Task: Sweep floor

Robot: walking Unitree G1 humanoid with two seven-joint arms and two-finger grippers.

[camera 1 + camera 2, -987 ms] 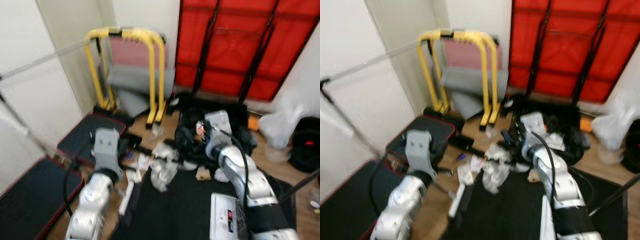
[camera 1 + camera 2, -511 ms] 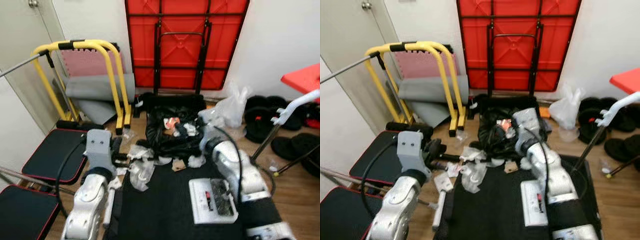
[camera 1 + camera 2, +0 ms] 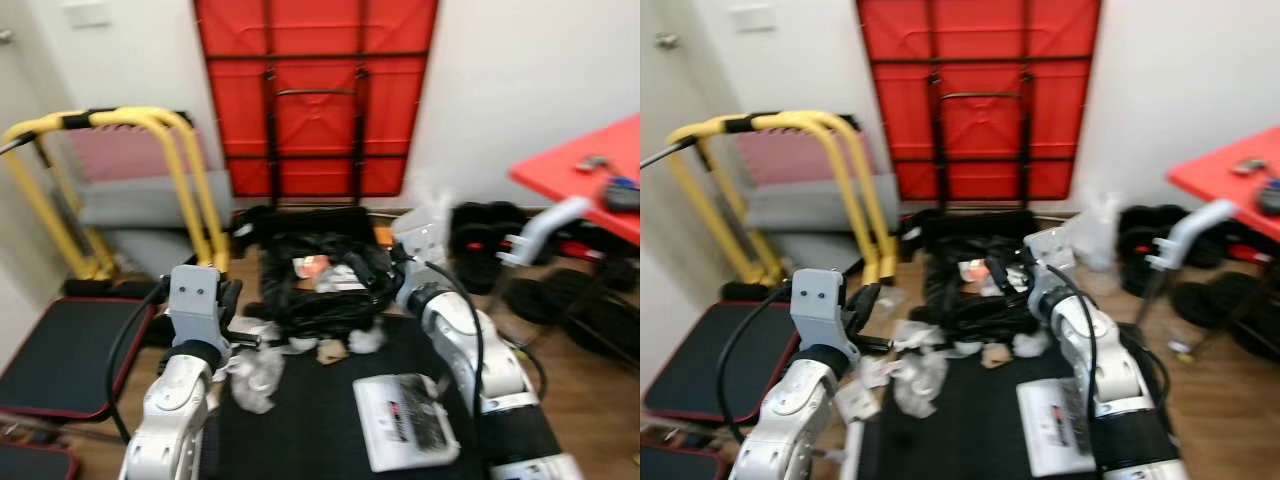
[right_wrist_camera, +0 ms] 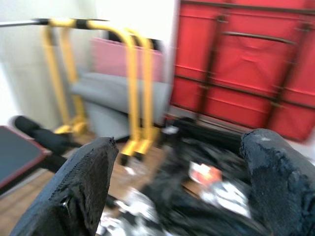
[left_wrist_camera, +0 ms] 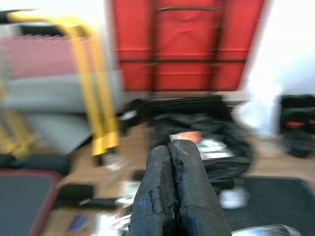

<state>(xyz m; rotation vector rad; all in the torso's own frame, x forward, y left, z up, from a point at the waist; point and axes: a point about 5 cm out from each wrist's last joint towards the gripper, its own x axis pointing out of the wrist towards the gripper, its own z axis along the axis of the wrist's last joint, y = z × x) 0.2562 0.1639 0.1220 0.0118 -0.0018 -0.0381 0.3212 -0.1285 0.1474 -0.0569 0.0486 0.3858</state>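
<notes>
Crumpled white paper scraps [image 3: 255,365] litter the wooden floor and the edge of a black mat [image 3: 300,435]. Behind them lies a black bag [image 3: 310,275] with more rubbish in it. My left gripper [image 3: 228,300] hangs above the scraps at the mat's left edge, and the left wrist view shows its fingers [image 5: 170,145] pressed together, holding nothing. My right gripper [image 3: 380,268] hovers over the right side of the black bag; in the right wrist view the right gripper [image 4: 179,140] is open, its fingers spread wide.
A folded red table [image 3: 315,95] leans on the back wall. A yellow frame [image 3: 170,170] and a black padded bench [image 3: 60,340] stand at the left. A white flat box [image 3: 405,420] lies on the mat. A red tabletop [image 3: 590,170] and dark gear [image 3: 485,225] are at the right.
The camera has swung to the right, so the whole scene has slid left and the red tabletop has come into view. Both arms keep the same pose before me.
</notes>
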